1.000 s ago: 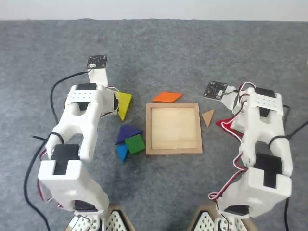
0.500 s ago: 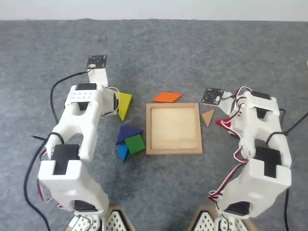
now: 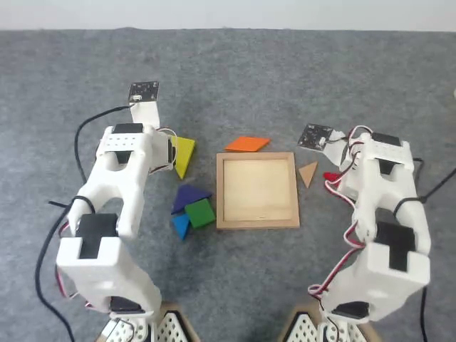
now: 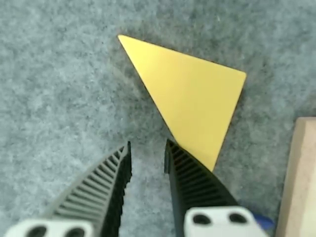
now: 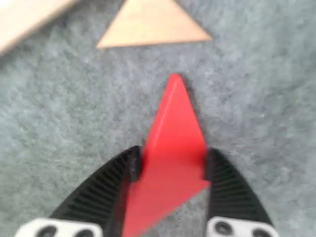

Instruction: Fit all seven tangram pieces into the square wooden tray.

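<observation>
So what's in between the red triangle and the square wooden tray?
A small tan wooden triangle lies on the grey carpet between the red triangle and the square wooden tray, seen in the high view.

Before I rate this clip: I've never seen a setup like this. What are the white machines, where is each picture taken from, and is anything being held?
The white machines are two small robot arms, side by side on a grey carpeted table. The high view looks down from a fixed camera. The other two pictures come from a camera on each arm's wrist, looking along its black fingers. Between the arms lies the wooden tray, with no piece in it yet. Around it lie an orange parallelogram, a tan triangle, a purple triangle, a green square and a blue triangle. The left gripper is open and holds nothing, beside the yellow triangle. The right gripper pinches the red triangle by its edges.
</observation>
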`<control>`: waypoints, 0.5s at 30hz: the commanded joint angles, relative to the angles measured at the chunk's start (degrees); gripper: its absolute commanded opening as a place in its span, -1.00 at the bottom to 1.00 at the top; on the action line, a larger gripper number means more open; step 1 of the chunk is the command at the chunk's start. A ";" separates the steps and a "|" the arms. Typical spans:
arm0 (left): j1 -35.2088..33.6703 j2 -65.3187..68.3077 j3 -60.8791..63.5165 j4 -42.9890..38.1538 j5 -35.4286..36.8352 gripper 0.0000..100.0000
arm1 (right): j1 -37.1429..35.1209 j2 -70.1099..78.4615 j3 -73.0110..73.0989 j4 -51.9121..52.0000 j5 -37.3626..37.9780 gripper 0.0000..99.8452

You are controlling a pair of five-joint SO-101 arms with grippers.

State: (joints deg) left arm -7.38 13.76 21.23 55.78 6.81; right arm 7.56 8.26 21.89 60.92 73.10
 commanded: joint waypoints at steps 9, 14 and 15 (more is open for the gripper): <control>0.18 -0.70 -2.33 0.70 -0.88 -0.78 | -7.43 -17.80 -0.70 8.04 -9.32 -0.66; 0.53 -0.70 -2.24 0.70 -0.88 -0.78 | 3.56 -16.66 1.49 5.14 -9.23 -0.41; 0.62 -0.70 -2.24 0.70 -0.88 -0.78 | 4.26 -16.31 2.29 4.97 -9.23 -0.39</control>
State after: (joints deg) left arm -7.38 13.76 21.23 55.78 6.81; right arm 7.82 -6.24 23.65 67.16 64.48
